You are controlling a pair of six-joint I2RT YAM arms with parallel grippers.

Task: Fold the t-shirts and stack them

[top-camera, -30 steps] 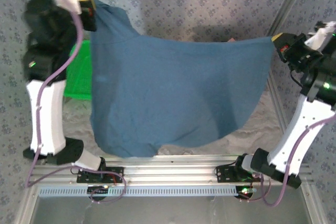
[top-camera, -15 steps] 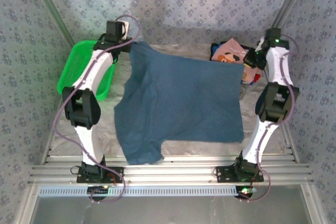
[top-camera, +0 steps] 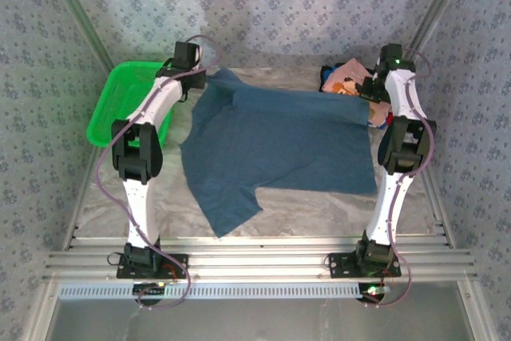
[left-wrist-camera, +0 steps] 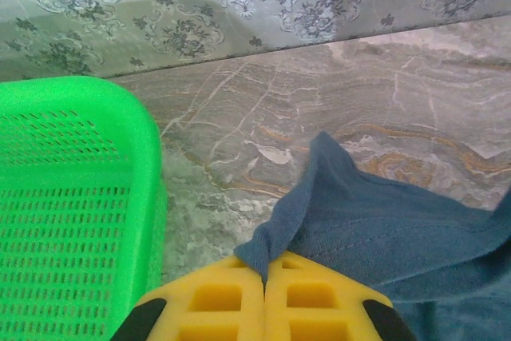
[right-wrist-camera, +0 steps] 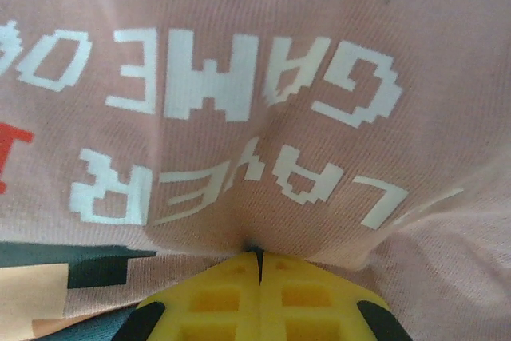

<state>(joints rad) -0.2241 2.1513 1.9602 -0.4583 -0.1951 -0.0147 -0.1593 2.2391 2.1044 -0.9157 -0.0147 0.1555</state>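
Pinching down at the far left corner, the left gripper point(left-wrist-camera: 264, 265) is clamping a fold of the teal-blue t-shirt point(top-camera: 279, 145). Its yellow fingers point(left-wrist-camera: 215, 297) are pressing fully together, and the cloth is bunching up out of the seam between them. From above, that shirt is lying spread across the middle of the table point(top-camera: 303, 209). Its body is looking mostly flat, and one sleeve is pointing toward the near edge on the left. The far hem is running straight across from one gripper to the other.

Over on the other side, the right gripper point(right-wrist-camera: 259, 257) is sitting at the shirt's far right corner with its jaws closed tight. The right wrist view is showing the fingertips nosing right up against the pink t-shirt point(right-wrist-camera: 239, 157). The pink cloth is puckering at the tips, with blocky white lettering running across it. I cannot tell what, if anything, is caught between those fingers.

From overhead, the pink t-shirt is lying crumpled at the far right of the table, touching the teal-blue shirt's corner.

The green basket point(top-camera: 108, 109) is standing at the far left, just beside the left arm. Bare tabletop is showing between its wall and the pinched cloth.
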